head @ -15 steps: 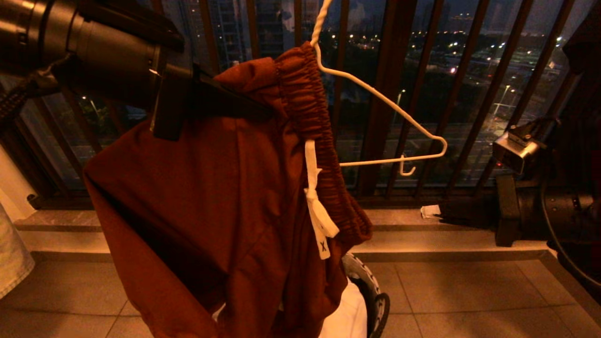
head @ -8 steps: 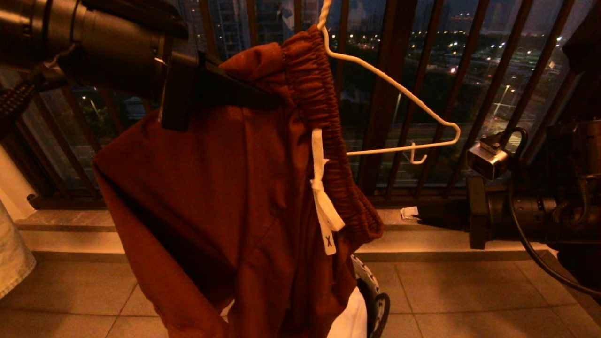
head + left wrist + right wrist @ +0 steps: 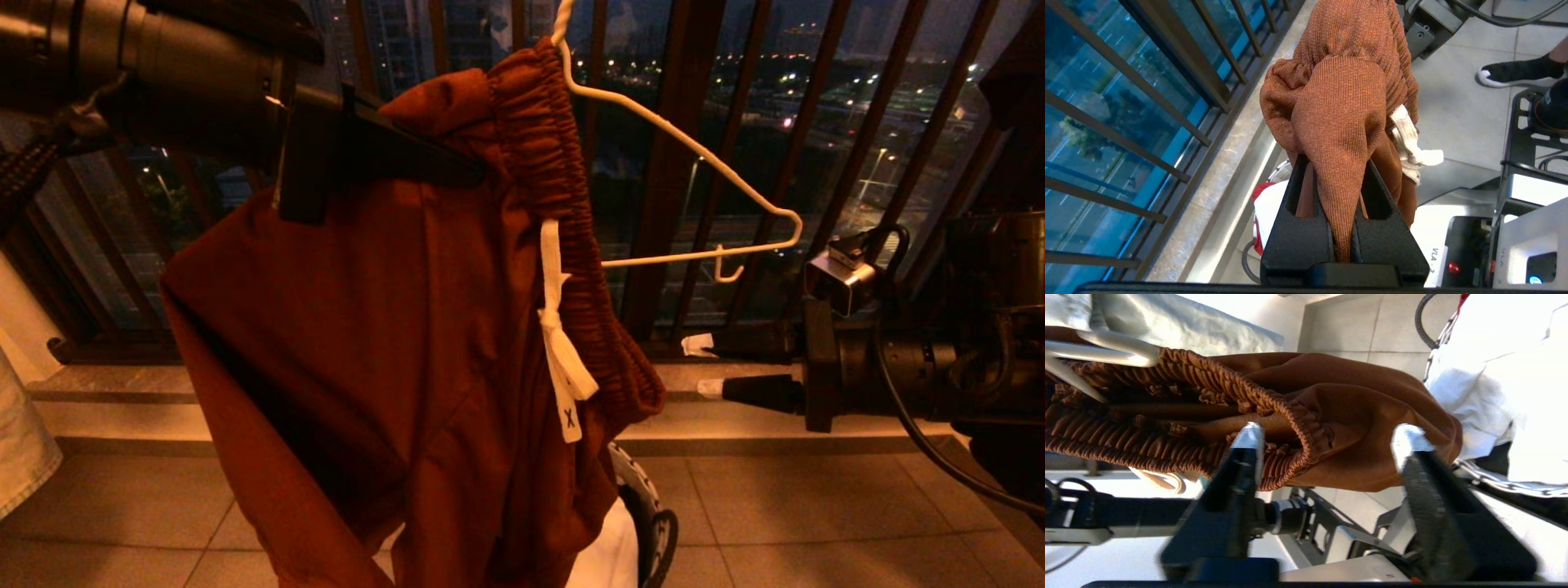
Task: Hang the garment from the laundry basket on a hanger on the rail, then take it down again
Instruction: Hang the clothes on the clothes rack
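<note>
The small round laundry basket with the white, dark-patterned rim (image 3: 645, 498) sits on the floor under the cloth, with something white (image 3: 604, 555) in it. The rust-brown shorts with the gathered waistband (image 3: 424, 327) hang in the air, partly on the thin white wire hanger (image 3: 694, 151). The left pincer (image 3: 457, 167) reaches in from up high and is pinched tight on the shorts. The right pincer (image 3: 700, 365) points in from the side, wide apart, just beside the waistband. Behind are dark brown railing bars (image 3: 678, 163) and pale floor tiles (image 3: 816, 523).
</note>
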Available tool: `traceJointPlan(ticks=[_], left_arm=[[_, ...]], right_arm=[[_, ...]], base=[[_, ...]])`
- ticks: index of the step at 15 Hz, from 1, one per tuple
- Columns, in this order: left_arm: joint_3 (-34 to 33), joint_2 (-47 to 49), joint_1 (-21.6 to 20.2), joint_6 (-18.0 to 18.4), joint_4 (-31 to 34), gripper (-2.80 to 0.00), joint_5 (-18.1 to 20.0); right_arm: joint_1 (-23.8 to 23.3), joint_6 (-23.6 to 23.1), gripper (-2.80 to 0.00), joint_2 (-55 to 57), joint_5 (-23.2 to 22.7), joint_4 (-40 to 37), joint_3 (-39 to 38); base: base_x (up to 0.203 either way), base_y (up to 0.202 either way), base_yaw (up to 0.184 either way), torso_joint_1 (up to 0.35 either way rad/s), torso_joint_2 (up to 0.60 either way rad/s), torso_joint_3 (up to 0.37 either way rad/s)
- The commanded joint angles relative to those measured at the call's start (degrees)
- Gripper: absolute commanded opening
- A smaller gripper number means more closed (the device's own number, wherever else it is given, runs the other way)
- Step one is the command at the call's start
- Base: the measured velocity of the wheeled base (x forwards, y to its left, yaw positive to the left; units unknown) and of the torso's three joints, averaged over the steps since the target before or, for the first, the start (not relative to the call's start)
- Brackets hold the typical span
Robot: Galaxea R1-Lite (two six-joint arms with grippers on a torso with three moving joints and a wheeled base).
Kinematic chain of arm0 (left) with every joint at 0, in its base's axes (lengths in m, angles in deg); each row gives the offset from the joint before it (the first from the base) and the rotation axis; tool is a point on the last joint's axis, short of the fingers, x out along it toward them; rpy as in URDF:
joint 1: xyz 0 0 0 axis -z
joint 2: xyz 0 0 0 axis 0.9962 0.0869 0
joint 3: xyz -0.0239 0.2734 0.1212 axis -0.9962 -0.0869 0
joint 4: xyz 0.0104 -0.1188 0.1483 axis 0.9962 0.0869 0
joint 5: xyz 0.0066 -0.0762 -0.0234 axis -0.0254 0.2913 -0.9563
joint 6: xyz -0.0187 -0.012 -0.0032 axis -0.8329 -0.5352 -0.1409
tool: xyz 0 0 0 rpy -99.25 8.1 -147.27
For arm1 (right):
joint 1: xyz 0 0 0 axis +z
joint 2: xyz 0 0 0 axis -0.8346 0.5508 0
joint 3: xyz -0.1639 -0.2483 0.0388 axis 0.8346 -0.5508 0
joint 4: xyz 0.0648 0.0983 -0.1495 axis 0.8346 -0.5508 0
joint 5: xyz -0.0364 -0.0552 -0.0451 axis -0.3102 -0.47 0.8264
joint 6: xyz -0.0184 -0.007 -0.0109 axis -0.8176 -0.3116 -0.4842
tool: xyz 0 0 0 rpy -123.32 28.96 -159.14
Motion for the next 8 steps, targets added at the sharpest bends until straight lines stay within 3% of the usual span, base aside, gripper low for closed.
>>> traceJointPlan(ticks=[1,4,8], left_arm=[[0.03,-0.03,0.01,0.06,-0.41,-2.8,0.19],[0.03,-0.03,0.01,-0.12,-1.89,-2.8,0.04],[0.11,-0.47,0.01,-0.12,-2.11,-2.8,0.01]], right_arm=[[0.04,0.73,0.0,0.11,-0.23,0.3,0.22],[0.04,1.21,0.0,0.35,-0.09,0.91,0.13],[0.12,7.13,0.0,2.22,0.62,6.34,0.74]], base=[[0.0,0.0,0.0,0.0,0.0,0.0],[0.0,0.0,0.0,0.0,0.0,0.0],[0.0,0.0,0.0,0.0,0.0,0.0]])
